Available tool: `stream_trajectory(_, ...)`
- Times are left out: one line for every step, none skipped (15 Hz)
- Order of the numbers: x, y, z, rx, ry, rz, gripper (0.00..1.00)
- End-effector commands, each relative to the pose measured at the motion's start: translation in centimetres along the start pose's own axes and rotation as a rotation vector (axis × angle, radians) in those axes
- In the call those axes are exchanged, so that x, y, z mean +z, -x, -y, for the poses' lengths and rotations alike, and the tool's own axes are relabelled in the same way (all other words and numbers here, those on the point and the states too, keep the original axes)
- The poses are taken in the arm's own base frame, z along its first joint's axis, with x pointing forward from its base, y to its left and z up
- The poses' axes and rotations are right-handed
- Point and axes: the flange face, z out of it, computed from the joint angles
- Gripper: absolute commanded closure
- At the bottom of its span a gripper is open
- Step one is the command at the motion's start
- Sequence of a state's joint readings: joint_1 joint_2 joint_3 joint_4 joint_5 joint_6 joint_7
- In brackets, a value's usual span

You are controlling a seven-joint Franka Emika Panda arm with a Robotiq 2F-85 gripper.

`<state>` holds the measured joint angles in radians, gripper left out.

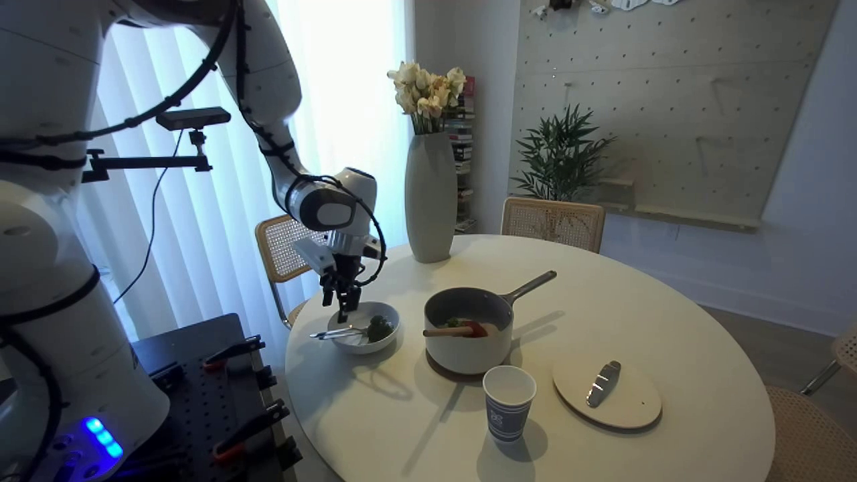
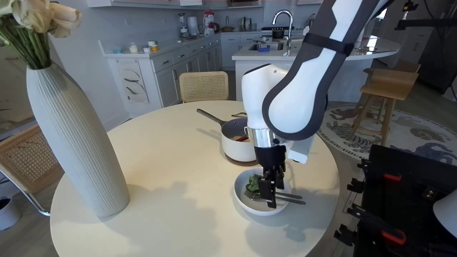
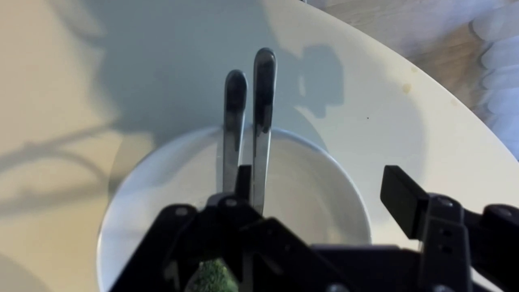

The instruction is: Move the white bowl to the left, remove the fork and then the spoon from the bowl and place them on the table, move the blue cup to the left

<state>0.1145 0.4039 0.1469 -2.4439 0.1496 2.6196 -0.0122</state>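
The white bowl (image 1: 379, 344) rests on the round table (image 1: 602, 308); its rim (image 3: 329, 160) fills much of the wrist view. Inside it the fork shows its tines (image 2: 249, 195). Two silver handles lean over the rim, a shorter one (image 3: 234, 109) and a longer one (image 3: 263, 101); I cannot tell which is the fork's and which the spoon's. The spoon's oval end is unclear beside the greens. My gripper (image 3: 321, 188) hangs open low over the bowl, one fingertip appearing between the handles, nothing gripped. The blue cup (image 1: 507, 414) stands upright at the near side.
Green broccoli (image 2: 254, 184) lies in the bowl. A saucepan (image 1: 469, 345) with a long handle stands close by the bowl. A pale plate (image 1: 629, 405) carries a knife (image 1: 604, 383). Behind rises a tall vase (image 1: 430, 194) with flowers. The table's edge (image 3: 409, 67) curves near the gripper.
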Motion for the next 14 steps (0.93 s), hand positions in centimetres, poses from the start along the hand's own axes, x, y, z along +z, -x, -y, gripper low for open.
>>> stream_trajectory(0.9,-0.2,0.0,0.026,-0.013,-0.022,0.2)
stream_trajectory(1.1,-0.3,-0.1,0.03,-0.013,-0.024,0.22)
stream_trajectory(1.4,-0.3,-0.1,0.033,-0.012,-0.027,0.2)
stream_trajectory(1.6,-0.4,-0.2,0.036,-0.011,-0.029,0.19)
stream_trajectory(1.7,-0.4,-0.3,0.039,-0.01,-0.03,0.16)
stream_trajectory(1.9,-0.4,-0.4,0.042,-0.009,-0.032,0.16)
stream_trajectory(2.0,-0.5,-0.5,0.046,-0.007,-0.032,0.12)
stream_trajectory(2.1,-0.5,-0.6,0.051,-0.008,-0.032,0.13)
stream_trajectory(2.3,-0.6,-0.6,0.057,-0.007,-0.03,0.1)
stream_trajectory(2.4,-0.6,-0.6,0.058,-0.007,-0.029,0.09)
stream_trajectory(2.6,-0.6,-0.6,0.06,-0.006,-0.028,0.09)
stream_trajectory(2.7,-0.7,-0.6,0.062,-0.005,-0.028,0.07)
stream_trajectory(2.8,-0.7,-0.7,0.064,-0.004,-0.027,0.09)
stream_trajectory(3.0,-0.8,-0.8,0.066,-0.004,-0.026,0.09)
